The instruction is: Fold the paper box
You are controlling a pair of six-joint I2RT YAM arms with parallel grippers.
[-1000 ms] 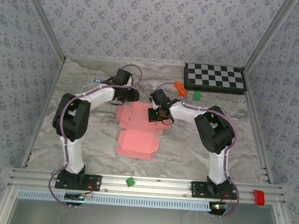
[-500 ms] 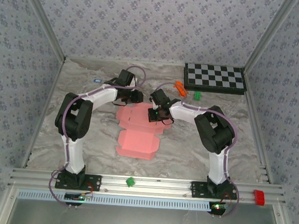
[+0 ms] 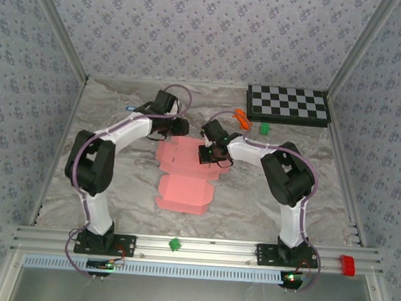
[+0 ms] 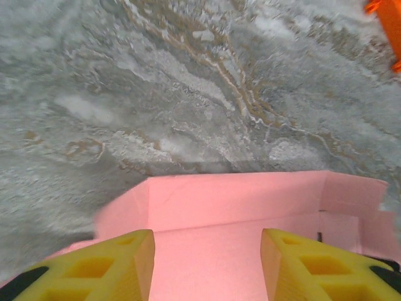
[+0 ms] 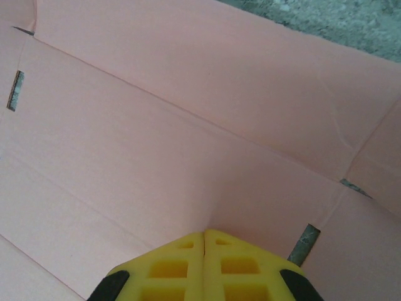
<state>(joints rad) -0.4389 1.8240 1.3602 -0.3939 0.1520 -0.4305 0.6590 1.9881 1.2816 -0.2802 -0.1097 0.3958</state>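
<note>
Looks like the early part of the fold to me. The paper box (image 3: 184, 191) is mostly a flat salmon-pink sheet lying around the middle of the tabletop (image 3: 116, 179), a bit toward the near edge. You can see the creases and a couple of small slots. In the left wrist view, the far flap is tipped up a little. The near panel might be doubled over, but I can't tell from above.

The right gripper (image 5: 205, 254) is closed tight with nothing between its fingers. Its tip is pressed down on the card next to a crease, so I reckon it's acting as a pin.

The left gripper (image 4: 207, 263) sits at the sheet's far edge with its fingers apart. Nothing is clamped, and pink card shows through the gap.

I'd call this the far-flap step. The next move probably needs the left one to catch that raised flap and bring it over along the crease. The right one has to hold the sheet down, since thin card like this will slide or buckle easily.
</note>
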